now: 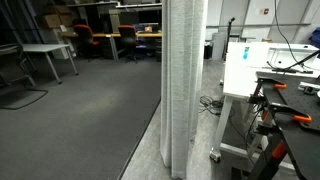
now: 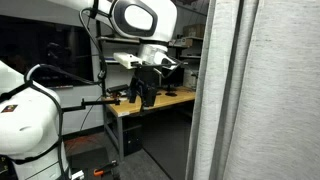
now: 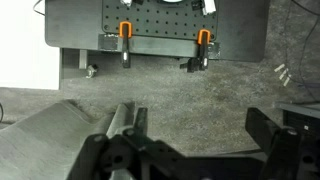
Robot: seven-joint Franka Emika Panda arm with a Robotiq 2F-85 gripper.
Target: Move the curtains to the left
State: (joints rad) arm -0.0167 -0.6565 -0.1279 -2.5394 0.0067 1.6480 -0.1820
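Observation:
The curtains [image 1: 185, 85] hang as a tall whitish-grey pleated column from ceiling to floor in the middle of an exterior view. They fill the right side of an exterior view [image 2: 262, 90]. My gripper [image 2: 146, 94] hangs from the white arm over grey carpet, close to the curtains. In the wrist view the gripper [image 3: 200, 128] is open and empty, with grey carpet between its black fingers. A pale grey textured sheet [image 3: 45, 135] at the lower left is curtain fabric.
A white boxy cart [image 1: 245, 68] stands beside the curtains, next to a dark frame with orange clamps [image 1: 290, 118]. The wooden table [image 2: 165, 103] stands behind the arm. A perforated plate with orange clamps [image 3: 160, 25] lies ahead. Desks and chairs [image 1: 95, 40] stand far back.

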